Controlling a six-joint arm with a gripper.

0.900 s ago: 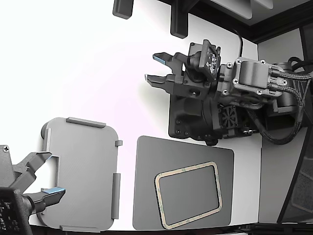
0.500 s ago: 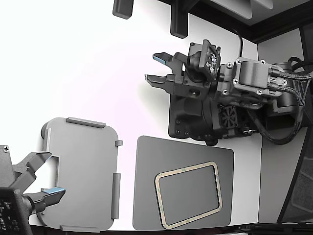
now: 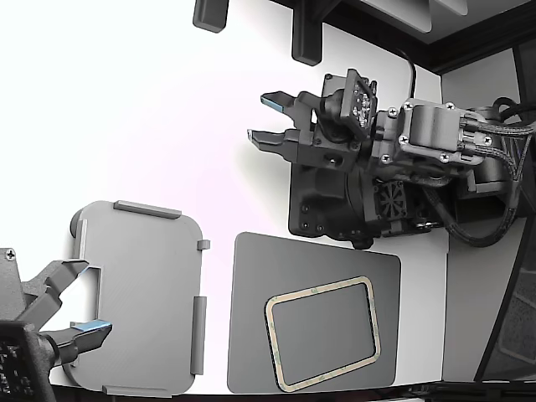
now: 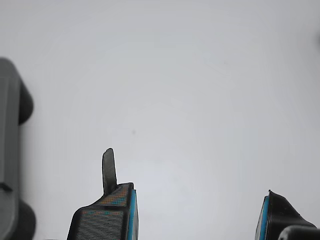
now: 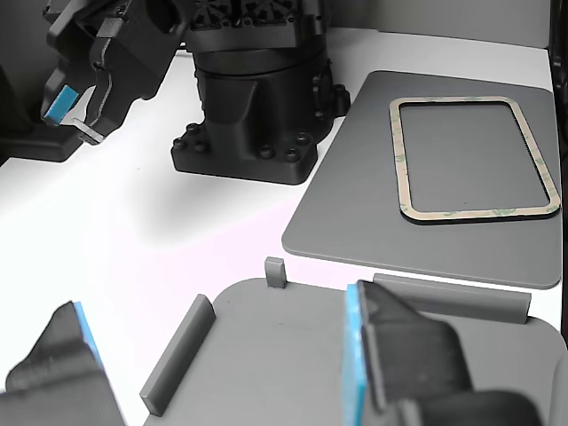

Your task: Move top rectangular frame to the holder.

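The top rectangular frame (image 3: 322,287) (image 5: 479,214) is a thin beige outline lying flat on a dark grey mat (image 3: 251,318) (image 5: 346,177) near the front edge of the exterior view. The holder (image 3: 138,293) (image 5: 284,355), a light grey tray with raised tabs, lies to the exterior view's left of the mat. My gripper (image 3: 260,117) (image 4: 197,200) (image 5: 75,115) hangs open over bare white table, far behind both, holding nothing. The wrist view shows its blue-padded fingertips wide apart over white surface.
My arm's black base (image 3: 335,201) (image 5: 253,106) stands just behind the mat. A second arm's gripper (image 3: 79,293) sits open over the holder's left edge in the exterior view. Dark posts (image 3: 209,12) stand at the table's back, and cables (image 3: 502,167) run at the right.
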